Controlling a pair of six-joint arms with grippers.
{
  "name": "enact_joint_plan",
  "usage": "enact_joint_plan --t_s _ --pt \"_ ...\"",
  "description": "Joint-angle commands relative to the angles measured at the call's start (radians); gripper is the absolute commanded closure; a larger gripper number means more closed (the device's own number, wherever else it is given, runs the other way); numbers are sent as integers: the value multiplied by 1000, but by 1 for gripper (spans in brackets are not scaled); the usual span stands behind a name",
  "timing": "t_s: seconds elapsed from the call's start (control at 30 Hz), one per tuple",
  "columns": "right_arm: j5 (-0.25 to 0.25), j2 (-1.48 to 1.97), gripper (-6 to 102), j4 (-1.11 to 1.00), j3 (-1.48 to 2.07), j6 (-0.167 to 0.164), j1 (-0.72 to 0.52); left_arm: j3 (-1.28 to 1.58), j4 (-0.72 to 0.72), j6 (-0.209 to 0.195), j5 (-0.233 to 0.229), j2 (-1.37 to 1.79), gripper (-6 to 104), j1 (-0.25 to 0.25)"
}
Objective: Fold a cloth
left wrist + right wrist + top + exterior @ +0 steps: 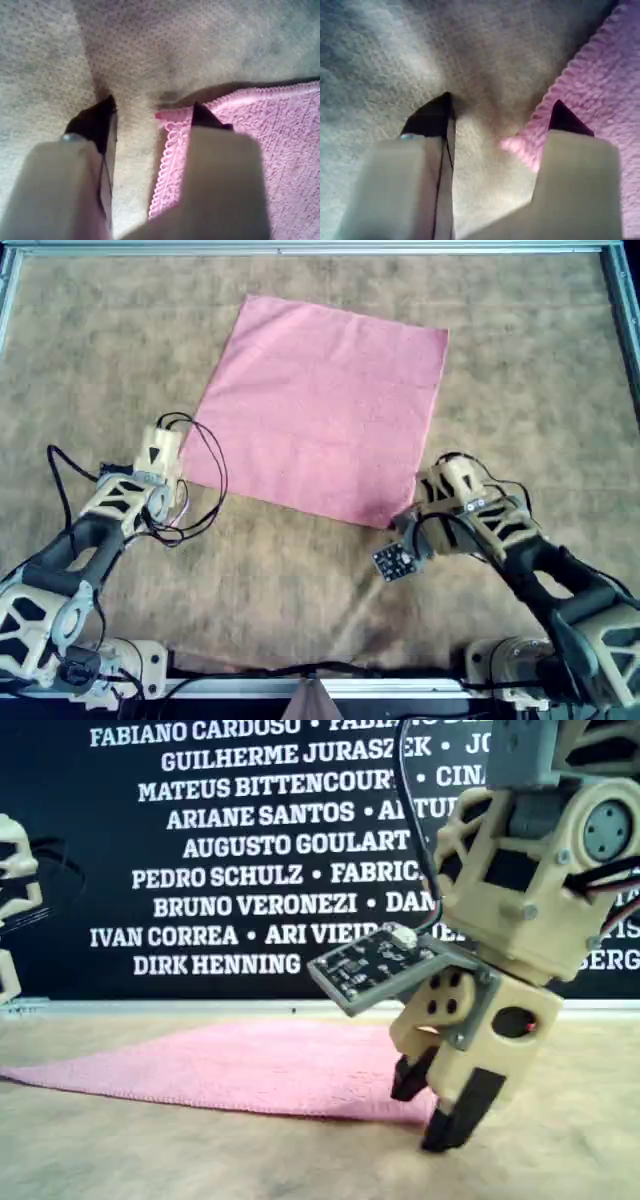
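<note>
A pink cloth lies spread flat on the mottled brown-tan mat that covers the table, turned at a slight angle in the overhead view so that its four corners point off-square. It sits in the upper middle of that view, fully unfolded.

The left gripper is down at the cloth's corner on the overhead view's left. Its jaws are spread apart and straddle that corner: one finger rests over the stitched pink edge, the other stands on bare mat beside it. Nothing is pinched between them.

The right gripper is down at the corner nearest the overhead view's bottom, on that view's right. Its jaws are likewise apart, one finger over the cloth's fuzzy edge and the other on the mat, with nothing clasped.

In the exterior view the right gripper stands tilted at the cloth's edge, with a small circuit board fixed to its side.
</note>
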Motion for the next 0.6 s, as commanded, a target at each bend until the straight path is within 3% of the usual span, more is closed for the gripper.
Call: enact_joint_plan --t_s 0.0,0.27,0.57 --pt "12 -80 18 -83 -106 -3 2 -52 -18 0 6 6 43 -18" --pt "11 -130 18 -71 -221 -3 8 -121 -20 0 6 6 43 -21" --pt "11 -130 19 -84 -222 -3 6 -153 -17 0 5 5 43 -118"
